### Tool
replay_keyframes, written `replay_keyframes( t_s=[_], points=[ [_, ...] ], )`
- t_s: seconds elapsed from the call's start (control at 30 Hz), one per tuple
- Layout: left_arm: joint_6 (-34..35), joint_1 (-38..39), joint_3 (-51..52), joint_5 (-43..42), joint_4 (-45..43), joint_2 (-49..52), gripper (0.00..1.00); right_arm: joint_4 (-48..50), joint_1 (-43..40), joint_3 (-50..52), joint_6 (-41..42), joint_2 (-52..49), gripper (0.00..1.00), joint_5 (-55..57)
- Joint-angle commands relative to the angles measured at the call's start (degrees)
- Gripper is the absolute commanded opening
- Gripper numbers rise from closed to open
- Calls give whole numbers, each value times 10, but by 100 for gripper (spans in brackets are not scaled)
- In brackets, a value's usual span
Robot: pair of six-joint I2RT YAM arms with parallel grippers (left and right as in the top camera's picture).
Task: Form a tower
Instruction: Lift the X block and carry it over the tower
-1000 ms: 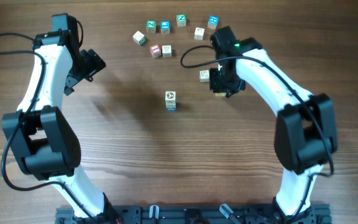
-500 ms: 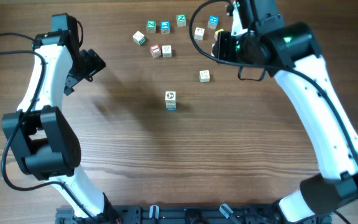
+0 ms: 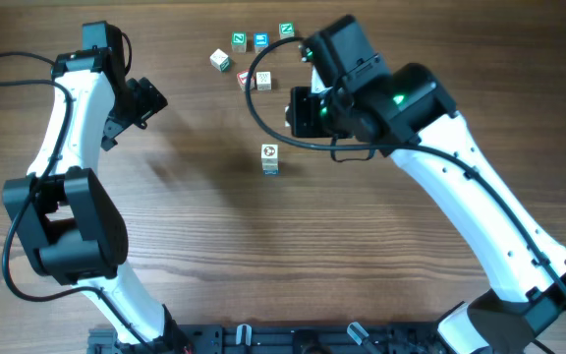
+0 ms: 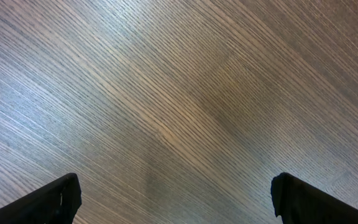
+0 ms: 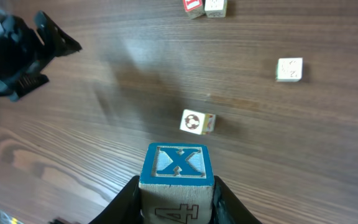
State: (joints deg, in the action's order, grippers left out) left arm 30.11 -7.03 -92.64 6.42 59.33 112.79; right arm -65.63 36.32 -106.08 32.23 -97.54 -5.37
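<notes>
Cube with a blue X sits nearest, pinched between the fingers of your right gripper, above the table. Past it the tower stands alone, a round dark mark on top, apart from the held cube. Farther back lie loose cubes. Your left gripper hangs off to the far side, jaws spread wide, holding nothing.
</notes>
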Motion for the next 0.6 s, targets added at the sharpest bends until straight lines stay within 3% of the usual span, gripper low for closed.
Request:
replay_keyframes(
  t_s=[0.0,0.1,0.27,0.47,0.57],
  points=[
    [0,-1,-9,8,0,-17,100,4,14,7,104,-10,10,19],
    [0,-1,-9,8,0,-17,100,-1,24,7,112,-18,13,15],
    [0,-1,-9,8,0,-17,100,-11,27,6,114,-31,4,12],
    [0,-1,-9,7,0,-17,100,-115,9,-106,113,-56,5,4],
    [0,-1,-9,8,0,-17,100,-131,12,-112,112,-62,5,17]
  ],
)
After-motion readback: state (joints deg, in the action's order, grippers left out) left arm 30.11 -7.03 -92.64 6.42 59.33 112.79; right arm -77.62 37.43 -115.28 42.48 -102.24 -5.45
